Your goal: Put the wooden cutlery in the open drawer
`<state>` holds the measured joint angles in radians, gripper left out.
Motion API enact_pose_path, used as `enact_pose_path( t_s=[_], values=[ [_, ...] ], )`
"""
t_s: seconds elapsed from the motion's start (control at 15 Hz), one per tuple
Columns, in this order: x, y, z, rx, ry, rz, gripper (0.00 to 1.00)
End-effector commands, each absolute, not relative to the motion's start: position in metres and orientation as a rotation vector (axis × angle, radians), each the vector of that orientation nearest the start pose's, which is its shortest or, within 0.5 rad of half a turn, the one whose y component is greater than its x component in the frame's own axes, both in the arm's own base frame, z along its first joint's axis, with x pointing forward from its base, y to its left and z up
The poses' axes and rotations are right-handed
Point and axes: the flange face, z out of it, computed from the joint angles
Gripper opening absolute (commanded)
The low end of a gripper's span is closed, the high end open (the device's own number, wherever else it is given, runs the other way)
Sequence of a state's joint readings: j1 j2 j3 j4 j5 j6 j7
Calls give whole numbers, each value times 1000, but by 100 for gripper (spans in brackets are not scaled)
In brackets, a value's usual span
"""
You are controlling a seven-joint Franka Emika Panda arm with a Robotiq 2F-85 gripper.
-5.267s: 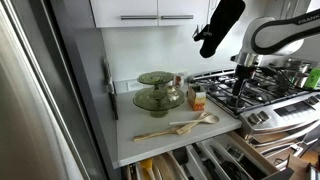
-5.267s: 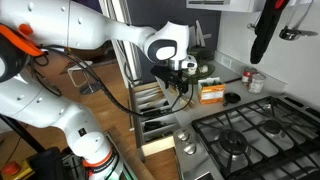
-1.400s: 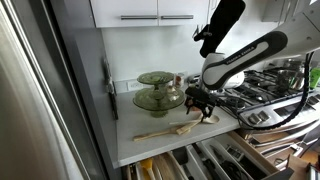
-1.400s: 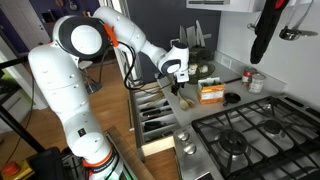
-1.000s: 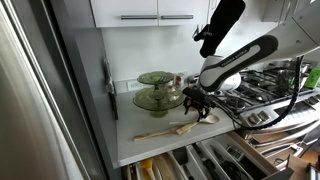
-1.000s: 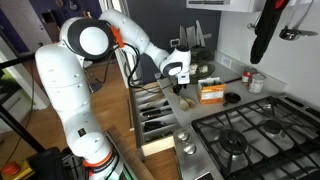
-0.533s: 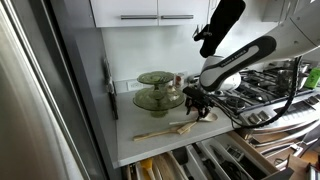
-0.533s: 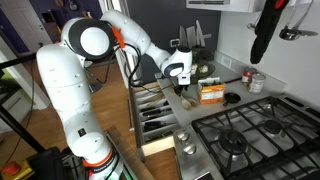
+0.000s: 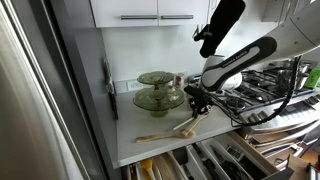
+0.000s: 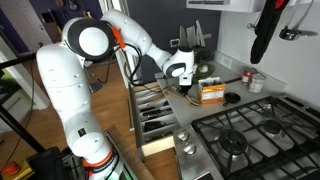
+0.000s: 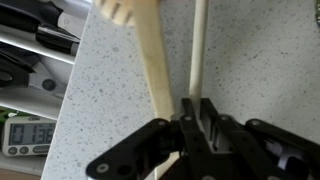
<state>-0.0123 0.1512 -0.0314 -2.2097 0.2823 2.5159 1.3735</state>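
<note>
Two pieces of wooden cutlery lie on the speckled counter (image 11: 260,50). The broad-handled fork (image 11: 148,50) runs past the left of my gripper (image 11: 197,108). The thin-handled piece (image 11: 198,45) ends between the fingertips, and the jaws are shut on its handle. In an exterior view that held piece (image 9: 186,122) tilts up toward the gripper (image 9: 196,106), while the other piece (image 9: 155,135) lies flat. The gripper (image 10: 183,88) hangs over the counter just beyond the open drawer (image 10: 155,110), which also shows below the counter edge (image 9: 190,165) and holds dark utensils (image 11: 35,45).
Green glass dishes (image 9: 158,92) and a small jar (image 9: 198,98) stand behind the cutlery. The gas stove (image 9: 262,88) (image 10: 250,140) lies beside the counter. An orange box (image 10: 212,92) sits near the hob. A black mitt (image 9: 220,25) hangs overhead. A kitchen timer (image 11: 25,130) lies in the drawer.
The jaws have closed from open onto the thin wooden handle. That piece now tilts up at the gripper's end instead of lying flat. The arm has moved down and across.
</note>
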Motion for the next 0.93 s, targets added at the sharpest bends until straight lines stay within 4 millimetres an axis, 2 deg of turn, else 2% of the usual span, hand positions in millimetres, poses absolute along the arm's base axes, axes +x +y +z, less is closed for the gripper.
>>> enact_pose_path(
  t_s=[0.0, 0.2, 0.47, 0.87],
  values=[
    [559, -30, 326, -1973, 2161, -31, 3],
    [556, -31, 329, -1958, 2168, -28, 3],
    [542, -36, 349, -1936, 2119, -47, 3],
    [496, -39, 373, -2039, 1982, -26, 3]
  ],
)
